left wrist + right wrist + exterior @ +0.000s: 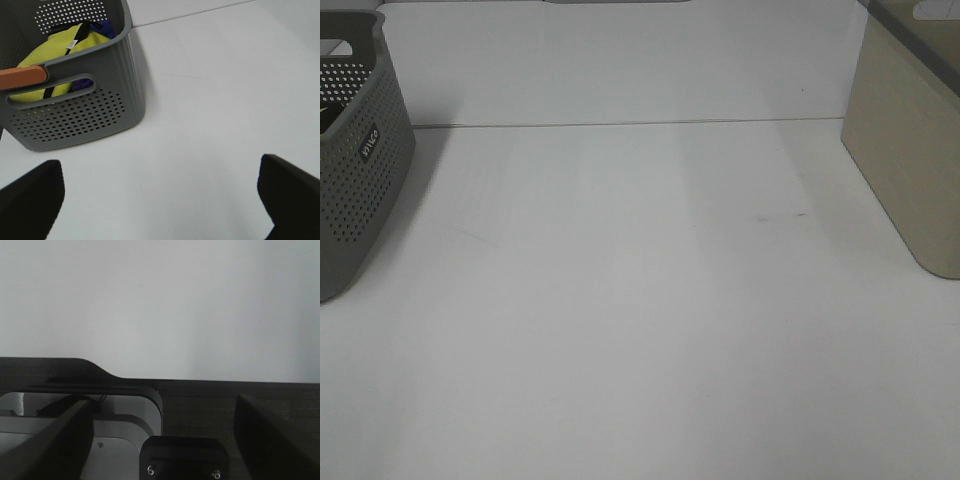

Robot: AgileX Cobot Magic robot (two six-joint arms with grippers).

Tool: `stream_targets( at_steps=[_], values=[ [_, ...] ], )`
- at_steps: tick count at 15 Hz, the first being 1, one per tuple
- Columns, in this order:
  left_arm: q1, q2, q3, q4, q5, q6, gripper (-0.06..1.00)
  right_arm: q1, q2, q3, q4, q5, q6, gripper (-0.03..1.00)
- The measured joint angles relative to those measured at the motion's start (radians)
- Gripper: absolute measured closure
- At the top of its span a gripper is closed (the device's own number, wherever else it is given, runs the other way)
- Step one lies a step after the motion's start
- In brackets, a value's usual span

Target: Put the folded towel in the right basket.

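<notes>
The towel [60, 42], a yellow bundle with a black strap across it, is lying inside the gray perforated basket [360, 170] at the left edge of the white table [650, 300], as the left wrist camera is showing; something purple [85, 82] is peeking through the basket's handle slot beside it, and an orange piece [22, 77] is sitting along the rim. The beige basket [910, 170] is standing at the table's right edge, well apart from the gray one, its inside not showing. Neither arm is appearing in the overhead view. The left gripper [160, 200] is hovering over bare table near the gray basket, its jaws spread wide and holding nothing. The right gripper [165, 440] is also gaping wide and empty, pointing at the white table's edge beside the dark floor.
</notes>
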Motion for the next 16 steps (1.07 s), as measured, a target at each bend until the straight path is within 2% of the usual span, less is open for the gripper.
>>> stream_targets(
  at_steps=[3,5,10,16],
  values=[
    [0.0,0.0,0.0,0.0,0.0,0.0,-0.04,0.0,-0.279,0.136,0.0,-0.071,0.0,0.25],
    [0.0,0.0,0.0,0.0,0.0,0.0,-0.04,0.0,-0.417,0.159,-0.004,-0.126,-0.007,0.25],
    [0.0,0.0,0.0,0.0,0.0,0.0,-0.04,0.0,-0.765,0.17,-0.015,-0.138,-0.037,0.25],
    [0.0,0.0,0.0,0.0,0.0,0.0,-0.04,0.0,-0.814,0.173,-0.015,-0.137,-0.037,0.25]
  ],
)
